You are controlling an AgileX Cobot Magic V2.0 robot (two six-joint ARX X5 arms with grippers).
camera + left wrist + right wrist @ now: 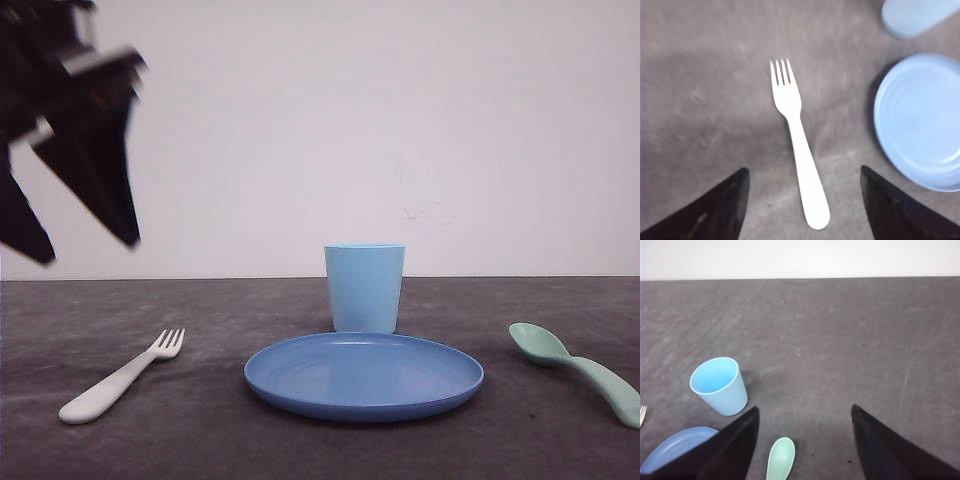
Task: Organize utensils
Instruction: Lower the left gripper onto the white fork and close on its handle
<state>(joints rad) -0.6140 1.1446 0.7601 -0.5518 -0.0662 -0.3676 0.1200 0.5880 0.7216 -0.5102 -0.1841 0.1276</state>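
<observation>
- A round blue plate [364,376] sits mid-table on the dark grey table [200,440], with a light blue cup [365,287] upright just behind it, at or very near its far rim.
- The white fork [122,377] lies flat to the plate's left, well apart from it, its 4 tines pointing away from the robot and slightly toward the plate.
- The mint-green spoon [578,368] lies to the plate's right, bowl nearer the plate, handle running toward the frame's right edge.
- The left gripper [88,242] hangs in the air high above the fork's side of the table, blurred; its 2 fingers are spread and hold nothing.
- The left wrist view looks straight down on the fork [798,140], lying between the 2 spread fingers [715,212], with nothing on or against it; the plate's rim [880,117] lies off to 1 side.
- The right wrist view shows the cup's empty inside [715,376] and the spoon bowl [781,457] between the right gripper [805,460] and its wide-apart fingers, touching neither.
</observation>
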